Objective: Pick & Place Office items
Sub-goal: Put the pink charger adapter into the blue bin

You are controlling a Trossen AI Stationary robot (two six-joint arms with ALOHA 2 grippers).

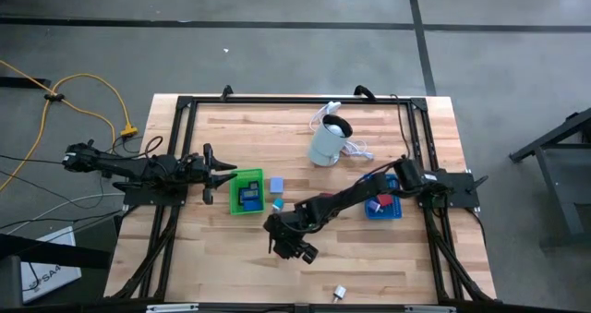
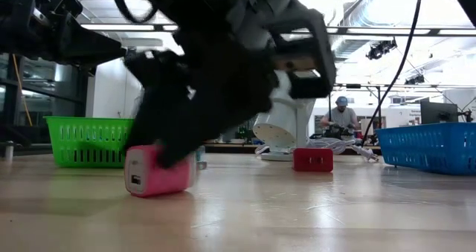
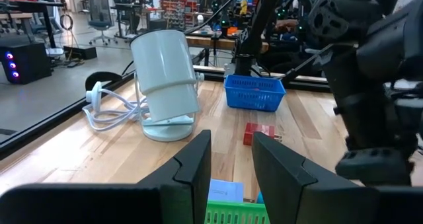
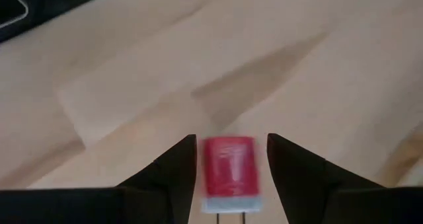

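Note:
A small pink block (image 2: 156, 174) with a white end is just over the table, near its front middle. My right gripper (image 1: 297, 250) grips it, pointing down. In the right wrist view one finger stands on each side of the block (image 4: 229, 166). My left gripper (image 1: 224, 176) waits open at the left edge of the green tray (image 1: 246, 193). That tray holds a blue piece. More items lie around: a blue block (image 1: 274, 185), a teal one (image 1: 277, 203), a red block (image 2: 312, 160), and a white piece (image 1: 339, 294) near the front edge.
The pale cylindrical appliance (image 1: 328, 142) with its white cord stands at the far middle of the table. The blue tray (image 1: 383, 205) sits to the right, under my right arm, with a red piece inside. Bare wood shows at front left and front right. A person works in the room behind.

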